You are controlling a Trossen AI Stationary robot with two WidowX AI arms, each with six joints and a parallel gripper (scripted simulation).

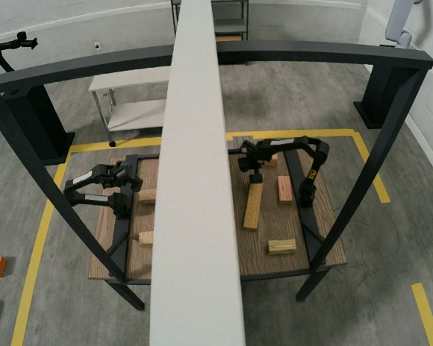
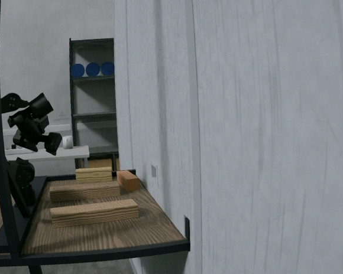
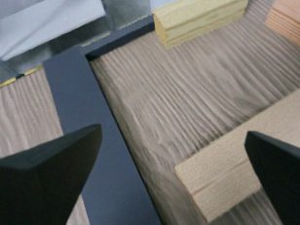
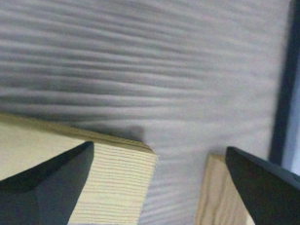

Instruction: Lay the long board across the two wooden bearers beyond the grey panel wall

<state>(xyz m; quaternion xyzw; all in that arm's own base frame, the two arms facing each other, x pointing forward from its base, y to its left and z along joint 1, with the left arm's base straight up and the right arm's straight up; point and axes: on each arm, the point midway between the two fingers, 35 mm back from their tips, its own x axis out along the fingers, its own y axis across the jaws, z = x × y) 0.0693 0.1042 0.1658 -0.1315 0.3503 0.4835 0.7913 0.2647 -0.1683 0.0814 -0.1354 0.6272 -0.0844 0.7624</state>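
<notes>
Right claw (image 1: 255, 178) (image 4: 161, 149) open, nothing gripped, over the shelf-side end of the board (image 1: 252, 206) (image 4: 114, 181). Board's flat on the table (image 1: 256, 259) (image 2: 107, 237) (image 3: 146, 96) (image 4: 146, 57), my right arm's side of the wall (image 1: 196, 186) (image 2: 255, 118). Red offcut (image 1: 284, 190) lies beside it, apart. Left claw (image 1: 136, 183) (image 2: 43, 145) (image 3: 173, 132) also open, holding nothing, raised above the table. Both bearers, near one (image 1: 146, 238) (image 2: 94, 214) and far one (image 1: 147, 196) (image 2: 84, 191), lie on the table across the wall, apart, roughly parallel. Board isn't on them.
</notes>
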